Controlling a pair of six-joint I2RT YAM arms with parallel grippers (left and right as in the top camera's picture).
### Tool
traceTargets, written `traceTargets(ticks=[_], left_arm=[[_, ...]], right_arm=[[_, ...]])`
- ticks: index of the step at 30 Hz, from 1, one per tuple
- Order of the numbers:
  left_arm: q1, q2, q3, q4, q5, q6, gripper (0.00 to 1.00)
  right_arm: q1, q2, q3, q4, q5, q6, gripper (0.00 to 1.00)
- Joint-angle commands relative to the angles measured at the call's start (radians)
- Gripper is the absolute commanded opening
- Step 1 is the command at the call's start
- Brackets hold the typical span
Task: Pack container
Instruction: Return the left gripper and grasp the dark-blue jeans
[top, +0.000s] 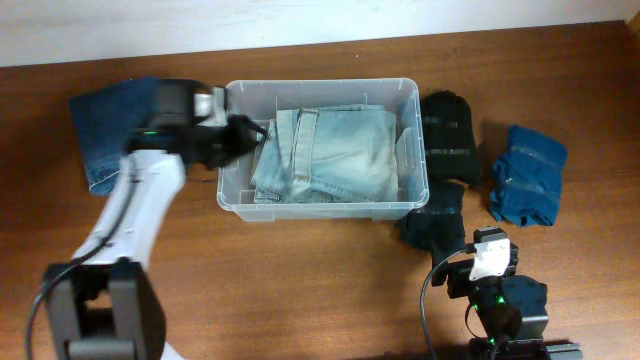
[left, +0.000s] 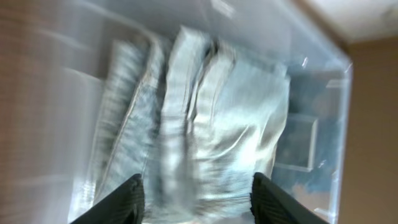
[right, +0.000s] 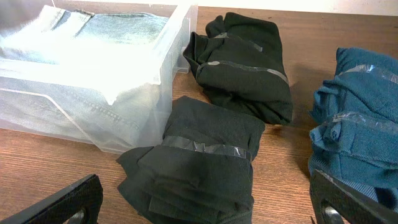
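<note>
The clear plastic container (top: 322, 203) sits mid-table and holds folded light-blue jeans (top: 325, 155). My left gripper (top: 243, 133) is open and empty at the container's left rim, above the jeans' left edge; in the left wrist view its fingers (left: 196, 202) straddle the jeans (left: 199, 118), blurred. My right gripper (top: 487, 252) is open and empty near the front edge; in the right wrist view its fingers (right: 205, 208) frame a taped black garment (right: 196, 162). The container wall also shows in the right wrist view (right: 93, 118).
A second black garment (top: 448, 135) lies right of the container, another (top: 436, 222) at its front right corner. A folded teal-blue garment (top: 527, 175) lies far right. A dark-blue denim piece (top: 108, 125) lies at the back left, behind the left arm.
</note>
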Motion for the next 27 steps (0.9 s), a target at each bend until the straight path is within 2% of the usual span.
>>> traceTargets(ticks=[1, 8, 10, 14, 18, 22, 27], left_arm=[[0.151, -0.074, 0.016, -0.005, 0.19, 0.098, 0.57], [0.396, -0.089, 0.016, -0.005, 0.241, 0.141, 0.63], [0.476, -0.089, 0.016, -0.016, 0.206, 0.184, 0.64], [0.586, -0.087, 0.011, -0.051, 0.062, 0.195, 0.77], [0.647, -0.059, 0.008, -0.062, 0.005, 0.3, 0.79], [0.681, 0.018, 0.008, -0.072, -0.024, 0.309, 0.83], [0.737, 0.145, 0.008, 0.009, 0.106, 0.309, 0.83]], right_arm=[[-0.006, -0.007, -0.007, 0.003, -0.006, -0.006, 0.99], [-0.006, -0.007, -0.007, 0.003, -0.006, -0.006, 0.98], [-0.006, -0.008, -0.007, 0.003, -0.006, -0.006, 0.98], [-0.006, -0.007, -0.007, 0.003, -0.006, -0.006, 0.98], [-0.006, -0.007, -0.007, 0.002, -0.006, -0.006, 0.98], [-0.006, -0.007, -0.007, 0.003, -0.006, -0.006, 0.98], [-0.006, -0.007, -0.007, 0.002, -0.006, -0.006, 0.98]])
